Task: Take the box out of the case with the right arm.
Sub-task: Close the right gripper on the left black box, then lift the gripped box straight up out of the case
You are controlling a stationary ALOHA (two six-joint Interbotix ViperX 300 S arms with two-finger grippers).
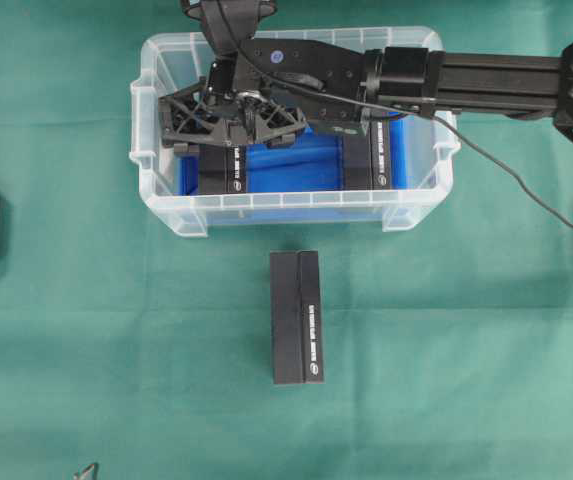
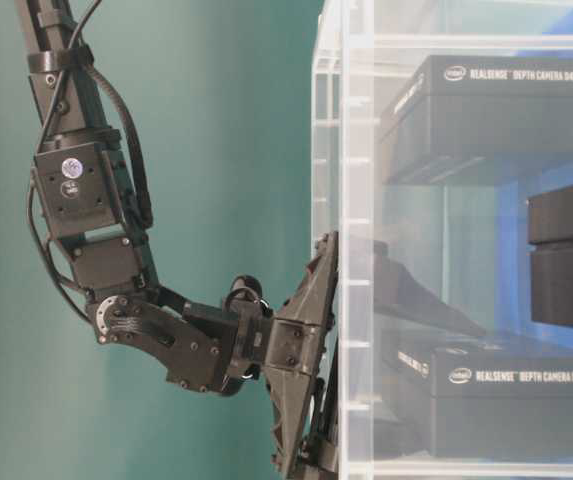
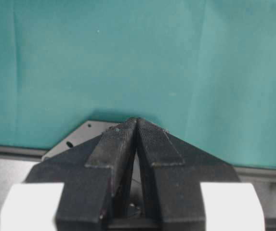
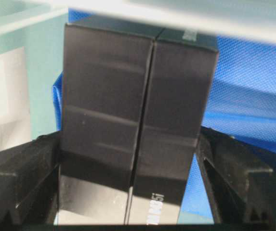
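right hand [image 4: 128, 192] wide, fingers [image 4: 22, 178] straddling the box [image 4: 133, 125] at left end of the case [image 1: 156, 190]; left hand [image 3: 137, 126] pinched closed, parked over green worktop [image 3: 128, 57]

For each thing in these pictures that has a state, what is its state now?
Right hand: open, fingers on either side of a black box, down inside the case.
Left hand: shut, holds nothing, over the green cloth.
Case: no lid, on the table.
Left box in the case: between the right hand's fingers, not lifted.
Right box in the case: untouched.
Box on the table: outside the case, lying flat.
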